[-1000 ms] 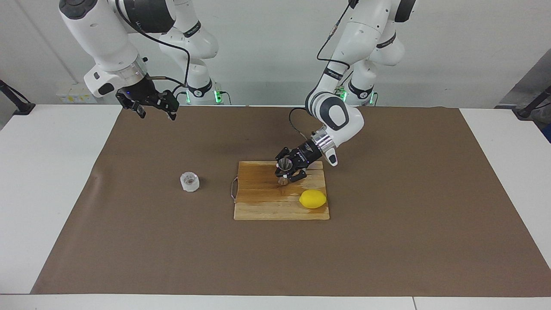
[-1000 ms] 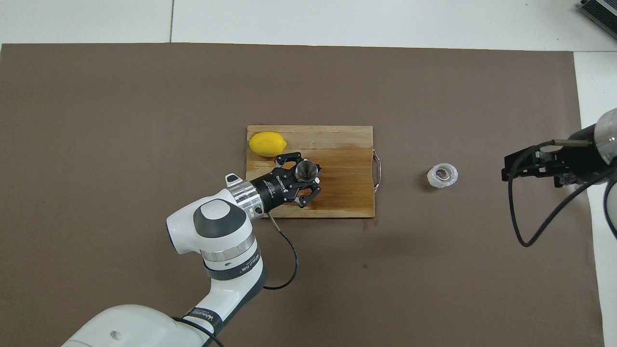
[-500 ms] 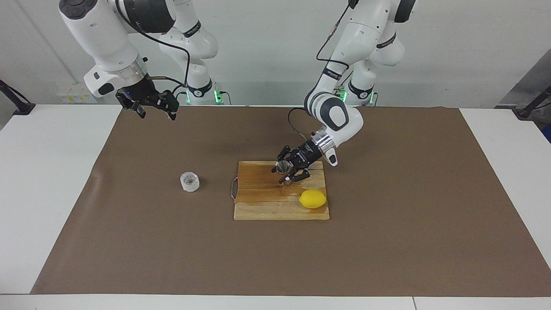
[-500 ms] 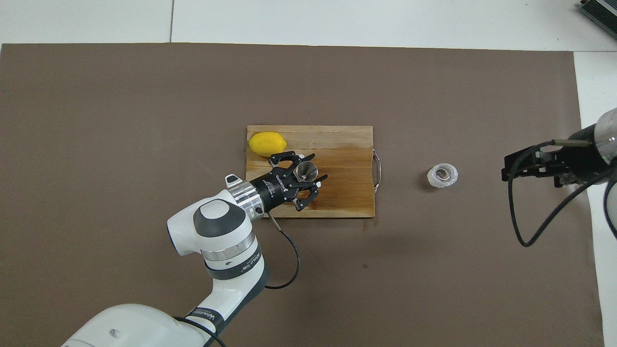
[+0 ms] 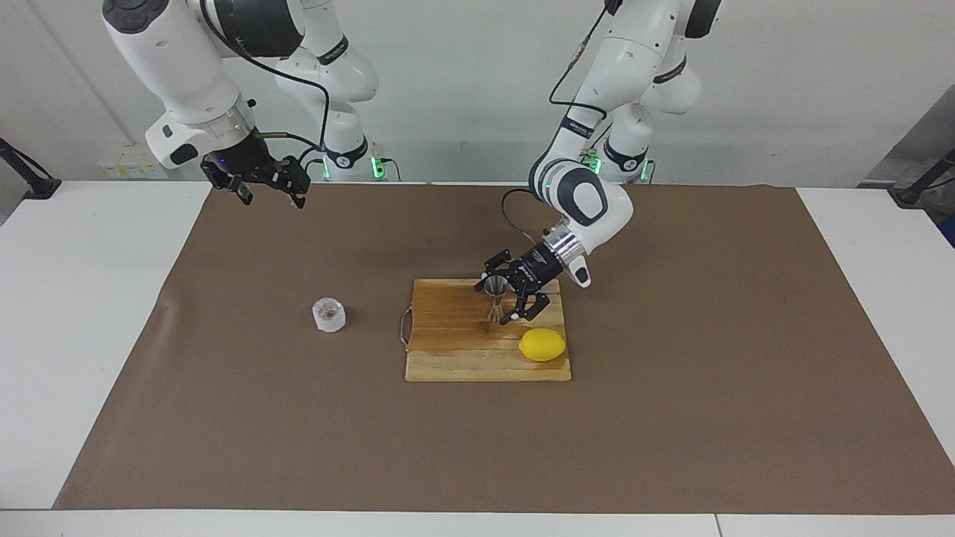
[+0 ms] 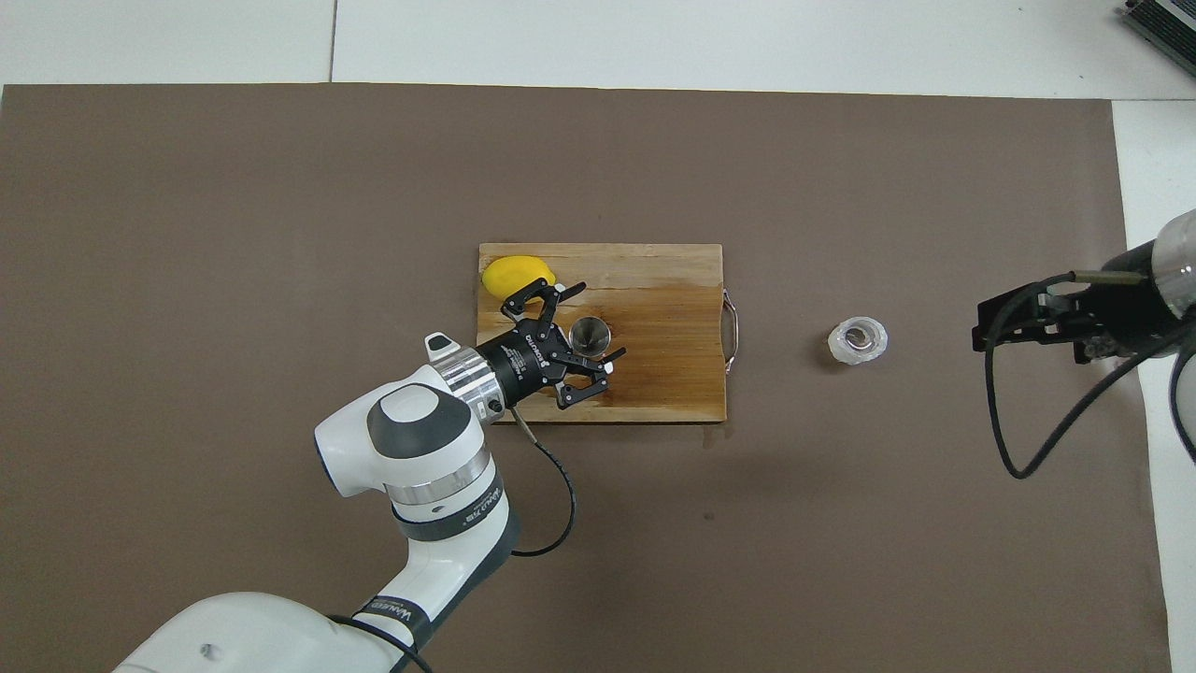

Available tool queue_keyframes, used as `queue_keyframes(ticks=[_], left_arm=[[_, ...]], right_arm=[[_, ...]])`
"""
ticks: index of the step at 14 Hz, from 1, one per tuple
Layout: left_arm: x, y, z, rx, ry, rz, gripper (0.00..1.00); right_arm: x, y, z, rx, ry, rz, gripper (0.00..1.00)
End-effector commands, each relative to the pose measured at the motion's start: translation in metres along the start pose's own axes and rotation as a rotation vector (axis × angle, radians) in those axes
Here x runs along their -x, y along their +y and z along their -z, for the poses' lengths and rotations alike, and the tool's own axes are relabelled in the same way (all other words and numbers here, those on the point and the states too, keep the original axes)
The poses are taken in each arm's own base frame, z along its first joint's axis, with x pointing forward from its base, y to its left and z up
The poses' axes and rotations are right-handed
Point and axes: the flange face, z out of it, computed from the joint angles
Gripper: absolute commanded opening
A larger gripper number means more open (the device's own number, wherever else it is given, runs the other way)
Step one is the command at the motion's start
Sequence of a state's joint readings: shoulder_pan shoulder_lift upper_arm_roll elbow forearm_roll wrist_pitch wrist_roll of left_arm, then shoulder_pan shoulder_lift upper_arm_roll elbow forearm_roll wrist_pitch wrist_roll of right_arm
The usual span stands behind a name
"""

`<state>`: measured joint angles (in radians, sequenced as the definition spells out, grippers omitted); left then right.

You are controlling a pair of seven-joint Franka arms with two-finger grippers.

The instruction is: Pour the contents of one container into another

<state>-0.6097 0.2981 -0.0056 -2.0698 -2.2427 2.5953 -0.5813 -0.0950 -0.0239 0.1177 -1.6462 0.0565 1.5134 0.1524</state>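
**Jigger set down, pour not started**

Left gripper (image 5: 506,301) fingers spread, released around the upright jigger (image 5: 494,295) mid cutting board (image 5: 455,350), centre frame. Cup (image 5: 329,315) sits untouched on the counter, centre-left. Right gripper (image 5: 257,181) waits upper left, fingers apart, empty. Lemon (image 5: 542,344) beside the jigger crowds the approach.

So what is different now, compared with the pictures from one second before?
The left end effector has opened and let go of the steel jigger, which now stands upright by itself on the wooden cutting board; its fingers have pulled back a little toward the robots. Unchanged: the lemon on the board, the clear cup on the brown mat, and the right end effector, open and waiting.
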Motion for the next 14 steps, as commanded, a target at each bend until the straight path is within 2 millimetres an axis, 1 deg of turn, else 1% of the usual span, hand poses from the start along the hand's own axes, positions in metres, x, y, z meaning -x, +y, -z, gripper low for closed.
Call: queue_keyframes(ticks=[1, 4, 5, 6, 7, 11, 12, 13, 14], left_arm=[[0.017, -0.002, 0.01, 0.01, 0.016, -0.061, 1.0], [0.023, -0.014, 0.012, 0.004, 0.035, -0.078, 1.0], [0.023, -0.015, 0.013, 0.009, 0.044, -0.08, 1.0], [0.026, -0.022, 0.012, 0.003, 0.05, -0.088, 1.0], [0.029, -0.024, 0.011, 0.0, 0.048, -0.092, 1.0], [0.054, -0.019, 0.019, 0.004, 0.021, -0.144, 1.0], [0.066, -0.014, 0.019, -0.009, 0.015, -0.2, 1.0], [0.075, -0.012, 0.019, -0.021, 0.015, -0.247, 1.0], [0.079, -0.01, 0.021, -0.024, 0.018, -0.274, 1.0]], right_arm=[[0.001, 0.002, 0.001, 0.01, -0.002, -0.009, 1.0], [0.001, 0.002, 0.001, 0.01, -0.002, -0.009, 1.0], [0.001, 0.002, 0.001, 0.01, -0.002, -0.009, 1.0], [0.001, 0.002, 0.001, 0.01, -0.002, -0.009, 1.0], [0.001, 0.002, 0.001, 0.01, -0.002, -0.009, 1.0], [0.001, 0.003, 0.001, 0.009, -0.003, -0.012, 1.0], [0.0, 0.01, 0.001, 0.008, 0.0, -0.024, 1.0], [0.002, 0.011, 0.0, 0.01, -0.018, -0.026, 1.0], [0.008, 0.013, -0.003, 0.016, -0.061, -0.018, 1.0]])
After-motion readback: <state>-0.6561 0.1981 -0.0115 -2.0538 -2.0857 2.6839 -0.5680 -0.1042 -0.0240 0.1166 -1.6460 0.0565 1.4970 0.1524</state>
